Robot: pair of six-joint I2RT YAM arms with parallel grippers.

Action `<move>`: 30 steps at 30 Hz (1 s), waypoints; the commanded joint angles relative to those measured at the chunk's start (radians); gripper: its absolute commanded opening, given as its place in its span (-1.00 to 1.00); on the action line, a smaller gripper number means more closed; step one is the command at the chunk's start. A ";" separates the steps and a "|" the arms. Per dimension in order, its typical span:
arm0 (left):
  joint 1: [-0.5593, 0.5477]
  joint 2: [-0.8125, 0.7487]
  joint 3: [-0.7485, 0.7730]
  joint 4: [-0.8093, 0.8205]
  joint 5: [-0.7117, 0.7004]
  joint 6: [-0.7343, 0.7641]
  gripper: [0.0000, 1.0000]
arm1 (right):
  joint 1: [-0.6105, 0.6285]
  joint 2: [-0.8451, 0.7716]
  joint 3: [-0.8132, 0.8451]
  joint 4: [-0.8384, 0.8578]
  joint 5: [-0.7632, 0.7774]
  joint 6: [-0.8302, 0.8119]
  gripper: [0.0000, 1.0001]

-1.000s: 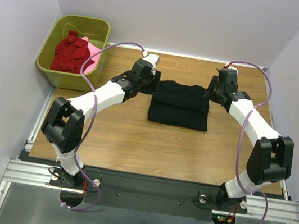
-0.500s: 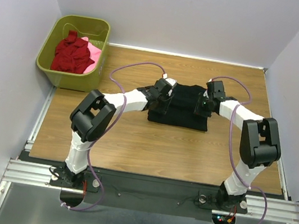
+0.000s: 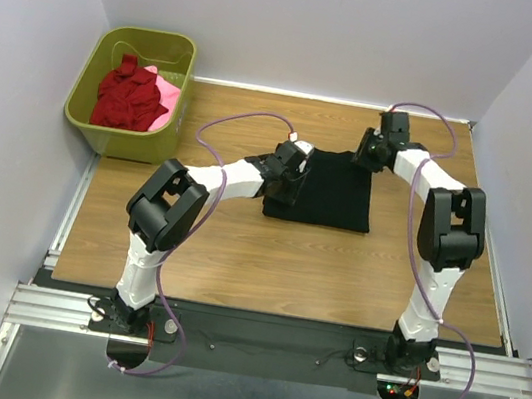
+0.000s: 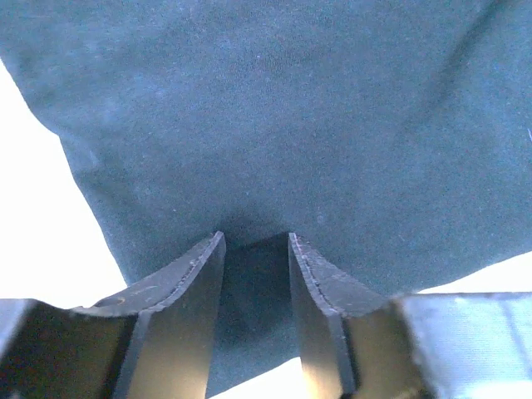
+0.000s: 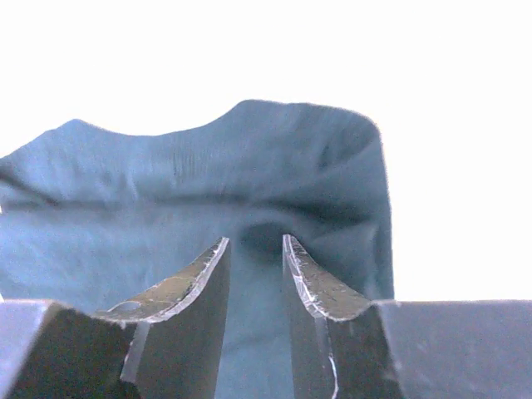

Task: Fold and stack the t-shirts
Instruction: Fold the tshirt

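Overall: a wooden table point(image 3: 238, 246) with one shirt laid out at its middle, both arms reaching in to that shirt, and a basket off the table's far left corner.
Black t-shirt: the black t-shirt point(image 3: 328, 194) lies on the table as a roughly rectangular folded shape, between the two arms and well apart from the basket.
Left gripper: the left gripper point(image 3: 286, 177) sits at the shirt's left edge. In its wrist view the two fingers stand apart with dark cloth filling the gap between them and puckering at their tips, but it is not pinching the black t-shirt.
Right gripper: the right gripper point(image 3: 364, 154) is at the shirt's far right corner. Its wrist view shows the fingers apart over the same cloth, so it too is not clamped on the black t-shirt.
Lift: the corner beneath the right jaws seems to lie on the wood, though the washed-out background in that wrist view makes this hard to judge.
Basket: an olive-green basket point(image 3: 90, 81) stands beside the table's far left corner.
Basket contents: a crumpled dark red t-shirt point(image 3: 123, 96) fills most of it, with a pink t-shirt point(image 3: 167, 93) showing just beside it on the right, the two touching.
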 commanded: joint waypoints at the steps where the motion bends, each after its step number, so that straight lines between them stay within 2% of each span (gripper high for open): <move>1: 0.001 -0.031 0.061 -0.008 -0.033 0.011 0.02 | -0.066 0.002 0.086 0.059 -0.057 0.054 -0.23; 5: 0.039 -0.044 0.110 0.004 -0.044 0.011 0.22 | -0.095 -0.058 0.010 0.146 -0.216 0.060 -0.12; 11: 0.136 -0.028 0.180 0.041 0.024 0.031 0.23 | -0.107 -0.141 -0.124 0.313 -0.463 0.058 -0.03; 16: 0.167 0.042 0.245 0.054 0.103 0.054 0.05 | -0.106 -0.161 -0.185 0.439 -0.591 0.073 -0.02; 20: 0.180 0.117 0.301 0.064 0.156 0.056 -0.10 | -0.106 -0.101 -0.167 0.453 -0.700 0.074 -0.03; 23: 0.187 0.163 0.337 0.076 0.177 0.049 -0.24 | -0.109 -0.066 -0.175 0.454 -0.701 0.060 -0.04; 30: 0.246 0.269 0.387 0.102 0.203 0.000 -0.29 | -0.176 0.070 -0.161 0.459 -0.703 0.032 -0.04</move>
